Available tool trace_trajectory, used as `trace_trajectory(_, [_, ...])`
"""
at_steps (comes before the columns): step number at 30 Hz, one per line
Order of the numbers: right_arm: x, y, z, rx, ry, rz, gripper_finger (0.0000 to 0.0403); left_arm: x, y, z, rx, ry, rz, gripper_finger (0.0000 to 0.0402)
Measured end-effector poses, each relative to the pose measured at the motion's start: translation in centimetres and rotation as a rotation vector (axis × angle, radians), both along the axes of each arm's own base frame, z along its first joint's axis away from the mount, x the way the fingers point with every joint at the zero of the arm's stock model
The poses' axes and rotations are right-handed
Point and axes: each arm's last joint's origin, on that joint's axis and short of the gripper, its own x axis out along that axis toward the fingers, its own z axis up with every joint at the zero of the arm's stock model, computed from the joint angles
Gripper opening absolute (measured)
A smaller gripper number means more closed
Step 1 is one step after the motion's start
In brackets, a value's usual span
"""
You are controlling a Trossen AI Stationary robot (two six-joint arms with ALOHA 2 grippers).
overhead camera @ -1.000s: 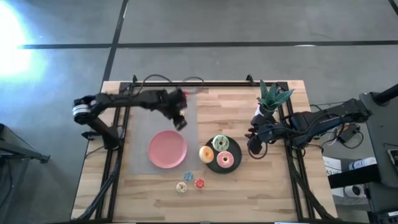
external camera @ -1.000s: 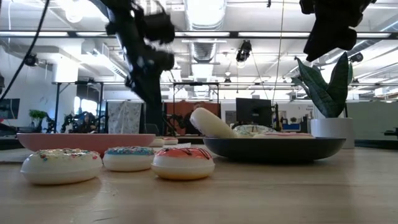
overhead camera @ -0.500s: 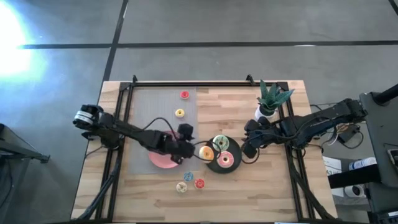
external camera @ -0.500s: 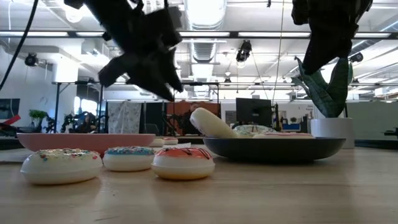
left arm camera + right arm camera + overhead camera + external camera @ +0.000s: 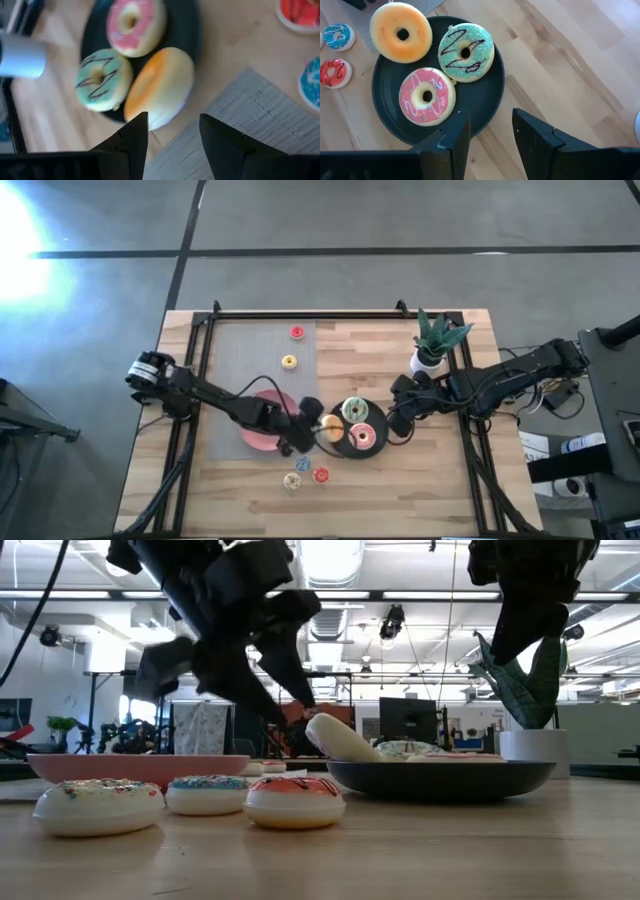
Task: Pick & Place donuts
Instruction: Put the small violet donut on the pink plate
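Observation:
Three larger donuts are at the black plate: a green-iced one and a pink-iced one lie flat in it. An orange one leans tilted on the plate's left rim. My left gripper is open, and its fingers hover just left of the orange donut. My right gripper is open above the plate's right edge. Tiny donuts lie near the table's near edge and on the grey mat.
A pink plate lies on the grey mat, partly under my left arm. Three tiny donuts lie in front of the plates. A potted plant stands at the far right. Bare wood lies right of the black plate.
My left gripper has swung from the far part of the mat toward the near edge and right. It has crossed over the pink plate and come down beside the orange donut. My right gripper has come down slightly. The donuts have stayed where they were.

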Motion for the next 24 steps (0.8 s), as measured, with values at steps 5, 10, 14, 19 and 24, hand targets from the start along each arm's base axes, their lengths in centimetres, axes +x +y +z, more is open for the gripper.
trace_trajectory(5, [0.1, 0.0, 0.3, 0.014, -0.014, -0.019, 0.0139, 0.6, -0.1, -0.1, 0.109, -0.035, 0.051, 0.0152])
trace_trajectory(10, [0.1, 0.0, 0.3, 0.015, -0.017, -0.02, 0.0139, 1.1, -0.4, 0.6, 0.061, -0.07, 0.057, 0.0152])
trace_trajectory(14, [0.1, 0.0, 0.3, 0.016, -0.018, -0.022, 0.0139, 1.1, -0.7, 0.7, 0.024, -0.077, 0.04, 0.0152])
trace_trajectory(19, [0.1, 0.0, 0.3, 0.016, -0.019, -0.022, 0.0139, 1.1, -0.6, -0.2, 0.045, -0.05, 0.03, 0.0152])
trace_trajectory(24, [0.1, 0.0, 0.4, 0.016, -0.019, -0.022, 0.0139, 1.5, -0.7, -1.3, 0.065, -0.026, 0.017, 0.0152])
